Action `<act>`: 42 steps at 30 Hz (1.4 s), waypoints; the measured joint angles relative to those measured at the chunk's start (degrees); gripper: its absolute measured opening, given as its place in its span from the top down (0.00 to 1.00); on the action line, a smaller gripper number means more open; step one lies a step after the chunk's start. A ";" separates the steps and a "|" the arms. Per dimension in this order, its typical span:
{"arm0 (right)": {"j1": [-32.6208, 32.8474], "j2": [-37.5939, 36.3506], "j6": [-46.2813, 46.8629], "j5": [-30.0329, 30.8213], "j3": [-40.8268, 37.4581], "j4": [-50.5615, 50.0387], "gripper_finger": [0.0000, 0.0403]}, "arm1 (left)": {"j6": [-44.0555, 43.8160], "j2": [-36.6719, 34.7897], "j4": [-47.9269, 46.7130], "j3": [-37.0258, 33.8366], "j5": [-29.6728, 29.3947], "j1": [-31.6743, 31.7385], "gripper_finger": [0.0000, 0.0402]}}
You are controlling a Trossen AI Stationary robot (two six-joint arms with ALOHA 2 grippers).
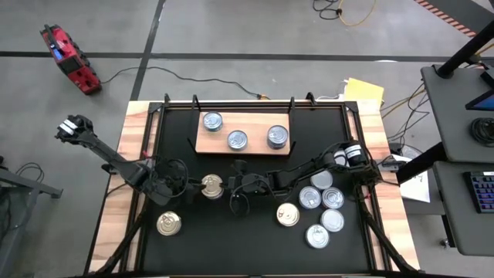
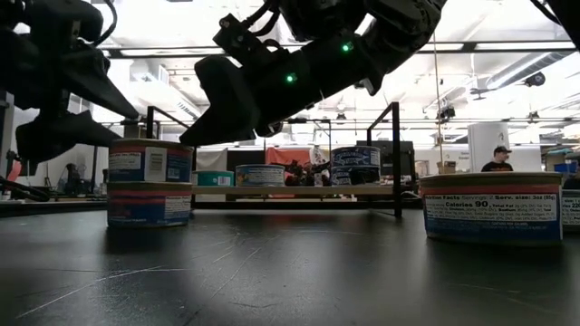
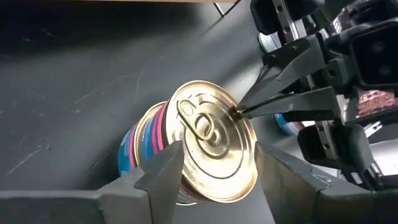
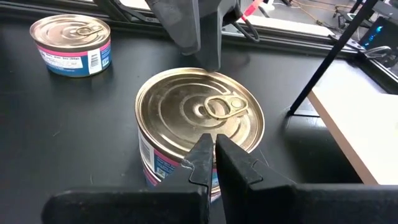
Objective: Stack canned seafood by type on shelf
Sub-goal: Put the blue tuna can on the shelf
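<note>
L gripper (image 3: 211, 171) has fingers apart, 1 on each side of a 2-high stack of gold-topped cans (image 1: 211, 186); whether the fingers touch the top can isn't clear. R gripper (image 4: 214, 163), fingers together, has its tips resting at the rim of that same top lid, opposite the L gripper. Beyond both grippers, the shelf (image 1: 207, 143) carries 3 silver-topped cans (image 1: 237, 140). Behind R gripper sit 6 loose cans (image 1: 323, 208). 1 more gold-topped can (image 1: 169, 224) is back beside the L arm.
</note>
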 joint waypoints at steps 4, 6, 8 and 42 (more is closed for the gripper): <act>0.02 -0.02 0.00 -0.02 -0.14 -0.04 0.97 | 1.14 0.12 0.50 0.25 -0.19 0.00 0.47; 0.02 -0.03 0.00 -0.02 -0.23 -0.12 0.97 | 2.69 0.13 -0.03 0.97 0.05 0.00 0.45; 0.02 -0.07 0.24 0.00 -0.39 -0.22 0.97 | 4.24 0.12 -0.83 1.99 0.23 0.00 0.43; 0.74 -0.32 0.80 1.27 -2.22 -2.98 0.97 | 6.26 7.41 -12.42 11.69 6.81 0.00 0.42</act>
